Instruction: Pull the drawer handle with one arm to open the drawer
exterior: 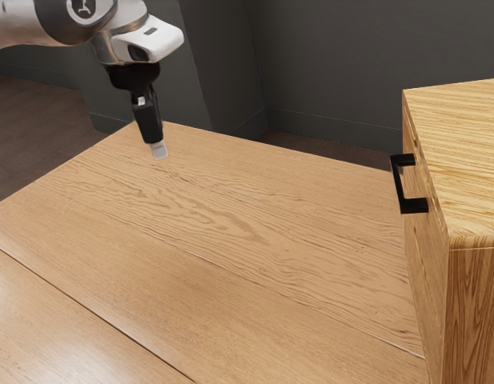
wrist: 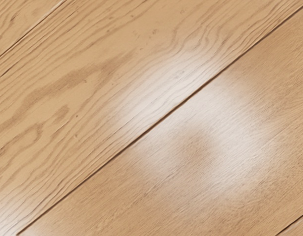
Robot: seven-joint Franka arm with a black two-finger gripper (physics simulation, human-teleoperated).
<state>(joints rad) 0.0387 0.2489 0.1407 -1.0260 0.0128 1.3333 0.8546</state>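
Observation:
A light wooden cabinet [exterior: 459,160] stands at the exterior view's right edge, and its drawer front faces the arm. A black bar handle [exterior: 407,184] sticks out from that front, near the cabinet's top. My gripper [exterior: 158,150] hangs over the far left part of the table, far from the handle, and points down at the wood. It is shut, with nothing held between the white-tipped fingers [exterior: 153,128]. The drawer front looks flush with the cabinet. In the wrist view I see bare table planks [wrist: 151,118] under the hand.
The wooden table [exterior: 230,240] stretches wide between the gripper and the cabinet, with plank seams running across it. Behind it are dark grey walls and a dark floor.

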